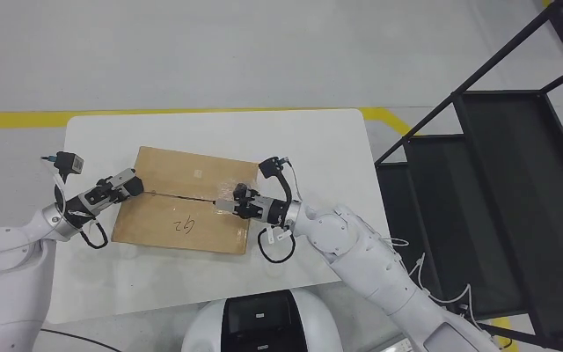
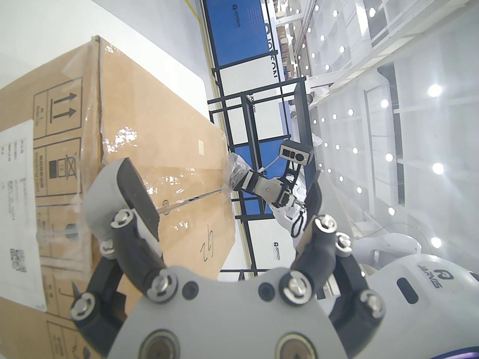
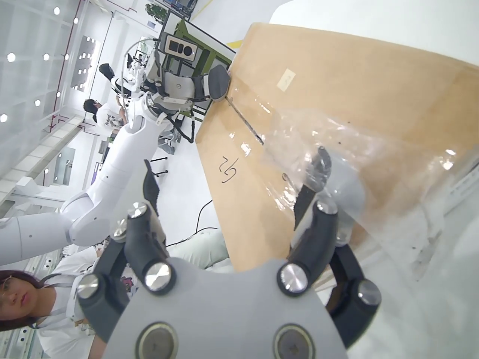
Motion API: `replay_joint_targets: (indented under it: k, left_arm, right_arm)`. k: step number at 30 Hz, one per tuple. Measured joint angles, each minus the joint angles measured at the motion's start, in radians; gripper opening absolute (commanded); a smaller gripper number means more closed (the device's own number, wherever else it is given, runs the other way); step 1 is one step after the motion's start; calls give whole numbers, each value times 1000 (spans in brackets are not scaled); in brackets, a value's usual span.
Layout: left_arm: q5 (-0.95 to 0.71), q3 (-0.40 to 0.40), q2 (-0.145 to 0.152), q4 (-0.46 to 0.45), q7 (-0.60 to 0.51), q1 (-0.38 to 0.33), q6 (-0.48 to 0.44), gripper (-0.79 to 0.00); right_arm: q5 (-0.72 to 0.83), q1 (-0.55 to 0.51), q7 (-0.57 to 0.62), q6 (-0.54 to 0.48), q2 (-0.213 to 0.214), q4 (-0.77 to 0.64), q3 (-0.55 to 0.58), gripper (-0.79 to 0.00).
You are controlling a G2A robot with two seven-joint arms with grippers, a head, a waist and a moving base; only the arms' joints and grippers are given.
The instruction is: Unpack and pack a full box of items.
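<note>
Cardboard box (image 1: 189, 224) closed on the white counter (image 1: 308, 150), left tool (image 1: 136, 186) spread at one end of its top seam (image 1: 176, 195), right tool (image 1: 226, 204) spread near the other end, crumpled clear tape (image 3: 374, 158) draped over one finger.

The setting is a large indoor robotics test hall. Indicators:
- a high white ceiling (image 2: 430, 9) with rows of round lights (image 2: 434, 91)
- blue partition panels (image 2: 239, 20) on black metal frames (image 2: 247, 121)
- a yellow floor line (image 1: 35, 117)
- black metal steps (image 1: 493, 176)
- a white worktable (image 1: 308, 141)
</note>
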Motion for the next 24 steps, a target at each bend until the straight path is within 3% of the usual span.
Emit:
replay_joint_targets:
  k: [12, 24]
  left_arm:
    - [0, 0, 0, 0, 0, 0, 0, 0]
    - [0, 0, 0, 0, 0, 0, 0, 0]
  right_arm:
    - [38, 20, -70, 48, -16, 58, -3, -785]
    - [93, -1, -40, -12, -16, -21, 12, -785]
